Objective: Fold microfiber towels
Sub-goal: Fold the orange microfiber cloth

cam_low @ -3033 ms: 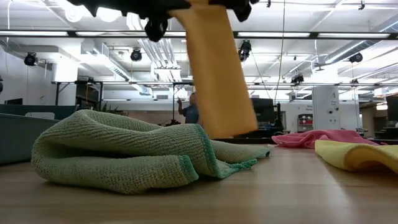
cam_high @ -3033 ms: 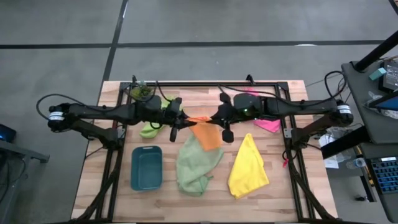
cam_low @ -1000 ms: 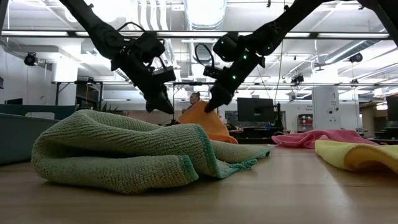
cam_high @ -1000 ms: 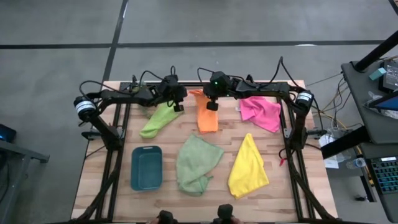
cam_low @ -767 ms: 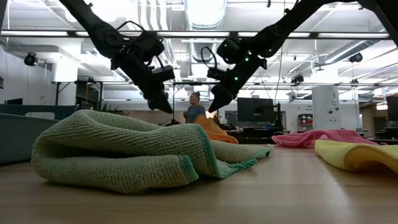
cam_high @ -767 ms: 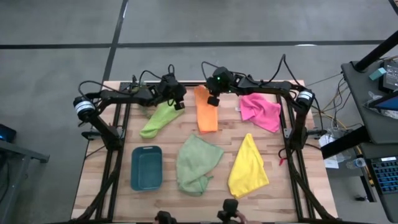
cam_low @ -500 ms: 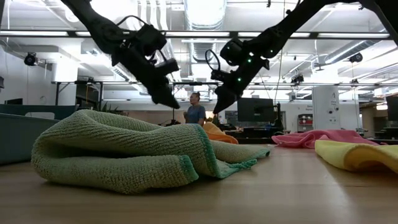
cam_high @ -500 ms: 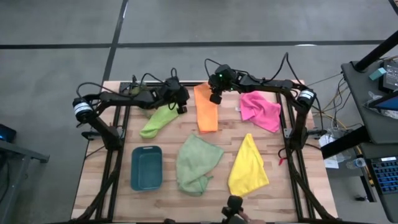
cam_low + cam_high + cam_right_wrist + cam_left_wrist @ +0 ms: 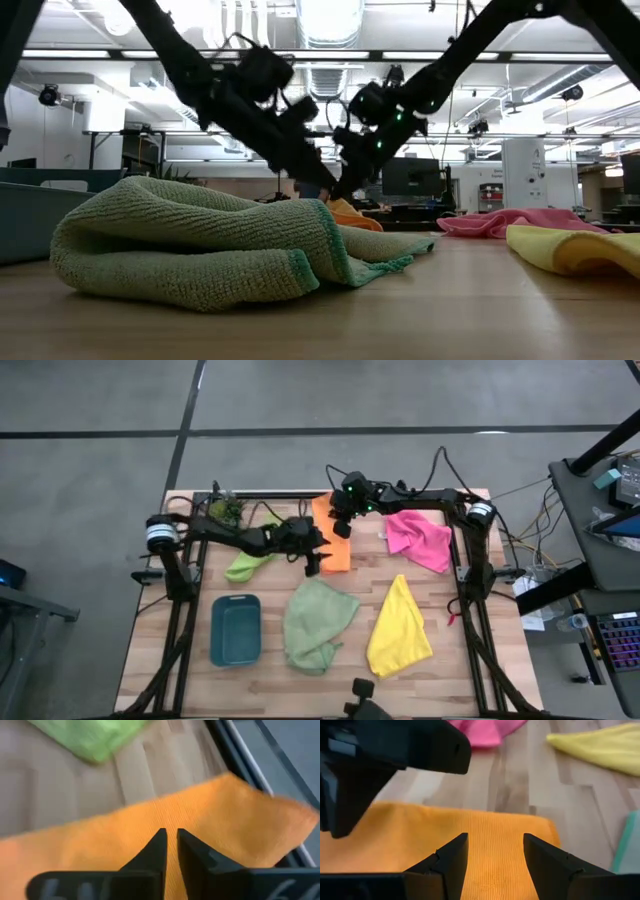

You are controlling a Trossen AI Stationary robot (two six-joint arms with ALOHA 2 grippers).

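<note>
We look down on a wooden bench point(image 9: 150, 650) bearing five microfiber towels. The pale sage green towel point(image 9: 318, 622) lies crumpled near the front middle, and in the low view it fills the foreground as a rumpled heap point(image 9: 200, 250). To its right lies the yellow towel point(image 9: 400, 628), folded to a tapering shape. The pink towel point(image 9: 418, 538) lies bunched at the back right. The orange towel point(image 9: 338, 550) lies flat as a narrow strip at the back middle, between the lime green and pink ones. The lime green towel point(image 9: 243, 565) lies at the back left, partly under the left arm.

A teal tray point(image 9: 236, 630) sits at the front left, just beside the sage towel, and a small potted plant point(image 9: 226, 509) stands at the back left corner.

The left gripper point(image 9: 313, 563) is at the near left edge of the orange towel; in its wrist view we see its jaws standing apart over the orange cloth point(image 9: 485, 855), holding nothing. The right gripper point(image 9: 341, 528) is over the far end of the same towel; in its wrist view the jaws are nearly together just above the orange cloth point(image 9: 125, 840), with nothing between them.
</note>
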